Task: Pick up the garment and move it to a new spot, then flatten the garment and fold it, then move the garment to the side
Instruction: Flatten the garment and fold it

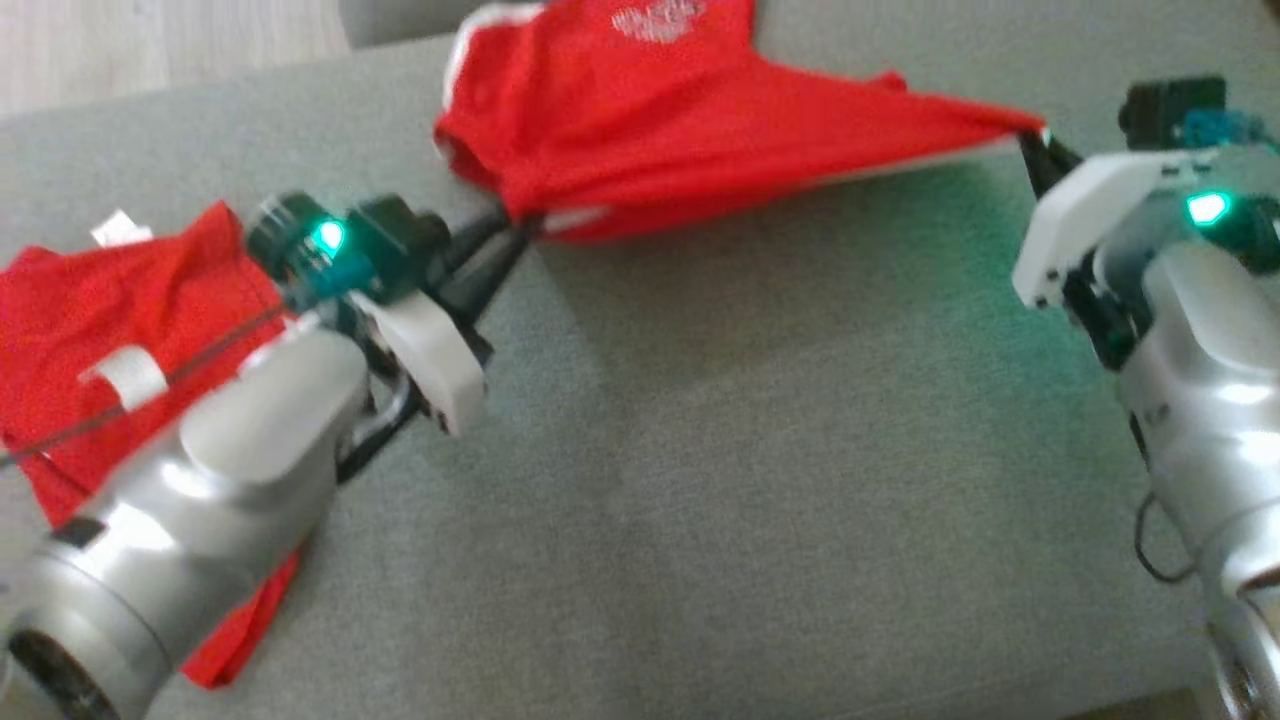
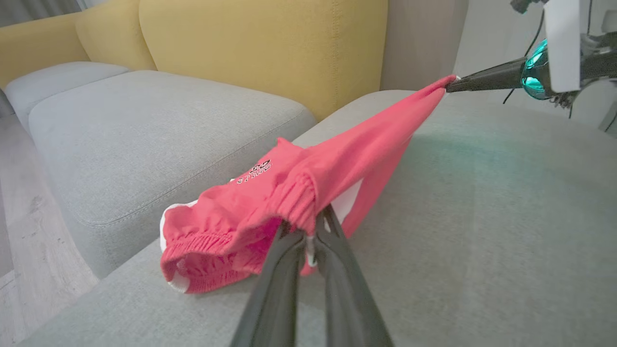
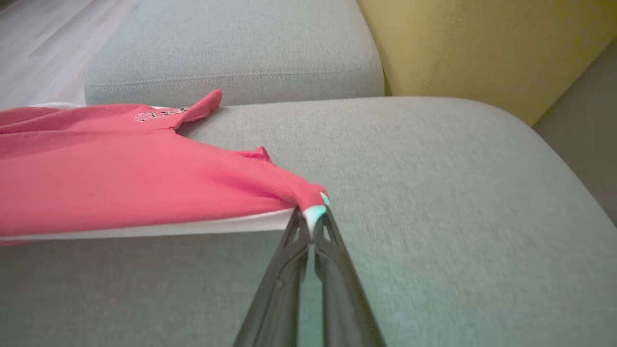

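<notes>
Shorts (image 1: 640,130) pinched at 2 ends: left tool (image 1: 522,228) clamped on waistband, right tool (image 1: 1035,150) clamped on far corner. Cloth stretched between them, sagging onto grey cushion (image 1: 750,450). Pickup done, prob. mid-flatten; fold + move aside left. 2nd red garment (image 1: 90,320) lies under left arm.

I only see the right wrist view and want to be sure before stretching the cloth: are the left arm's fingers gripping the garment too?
Observer: Yes, the left fingers are shut on the red garment at its gathered elastic waistband.
Operator: Anything else lying near that arm?
Observer: A second red garment lies under the left forearm, apart from the held one.
Operator: How does the cloth hang between the arms?
Observer: The left wrist view shows it stretched to the right fingers, that end raised off the grey cushion.
</notes>
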Motion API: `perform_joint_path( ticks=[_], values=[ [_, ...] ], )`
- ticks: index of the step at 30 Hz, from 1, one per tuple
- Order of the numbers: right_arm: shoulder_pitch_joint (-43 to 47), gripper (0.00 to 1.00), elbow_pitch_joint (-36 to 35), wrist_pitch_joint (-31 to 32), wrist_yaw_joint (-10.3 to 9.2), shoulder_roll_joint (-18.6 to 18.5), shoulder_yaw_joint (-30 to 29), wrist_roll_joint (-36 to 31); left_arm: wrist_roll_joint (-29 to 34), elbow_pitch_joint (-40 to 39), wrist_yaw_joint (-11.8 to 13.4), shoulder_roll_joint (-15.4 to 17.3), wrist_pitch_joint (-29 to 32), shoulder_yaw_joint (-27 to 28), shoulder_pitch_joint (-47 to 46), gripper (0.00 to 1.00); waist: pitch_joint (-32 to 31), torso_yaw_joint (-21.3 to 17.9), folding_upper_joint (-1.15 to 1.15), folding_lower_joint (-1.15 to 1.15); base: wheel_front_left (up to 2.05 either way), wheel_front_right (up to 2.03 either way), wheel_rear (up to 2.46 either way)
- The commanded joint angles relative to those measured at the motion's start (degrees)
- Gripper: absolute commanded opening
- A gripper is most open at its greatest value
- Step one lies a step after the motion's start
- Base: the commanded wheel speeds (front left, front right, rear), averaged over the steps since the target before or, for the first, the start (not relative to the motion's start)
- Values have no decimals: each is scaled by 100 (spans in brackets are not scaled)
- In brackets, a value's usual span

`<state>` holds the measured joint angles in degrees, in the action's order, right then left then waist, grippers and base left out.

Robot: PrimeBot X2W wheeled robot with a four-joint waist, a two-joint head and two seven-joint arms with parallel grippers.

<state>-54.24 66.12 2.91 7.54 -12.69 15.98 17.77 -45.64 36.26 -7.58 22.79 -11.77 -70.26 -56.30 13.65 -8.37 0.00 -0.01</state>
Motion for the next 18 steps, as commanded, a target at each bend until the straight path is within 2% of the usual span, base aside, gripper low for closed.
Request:
perform_joint_path(
  ticks=[1, 5, 12, 18],
  values=[
    [68, 0, -147, 44, -5, -232, 80, 89, -42, -86, 53, 229, -71, 194, -101, 0, -222, -1, 0, 1, 0, 0, 0],
    [479, 0, -296, 243, -5, -501, 416, 323, 61, -337, 232, 169, -84, 32, 317, 0, -577, -14, 0, 1, 0, 0, 0],
    [1176, 0, -595, 458, -5, -925, 490, 725, 119, -981, 560, 68, 101, -147, 1117, 0, -1114, -76, 0, 1, 0, 0, 0],
    [1716, 0, -986, 419, -5, -1245, 74, 845, 44, -1752, 1011, 87, 257, -178, 1643, 0, -1331, -139, 0, 1, 0, 0, 0]
  ],
)
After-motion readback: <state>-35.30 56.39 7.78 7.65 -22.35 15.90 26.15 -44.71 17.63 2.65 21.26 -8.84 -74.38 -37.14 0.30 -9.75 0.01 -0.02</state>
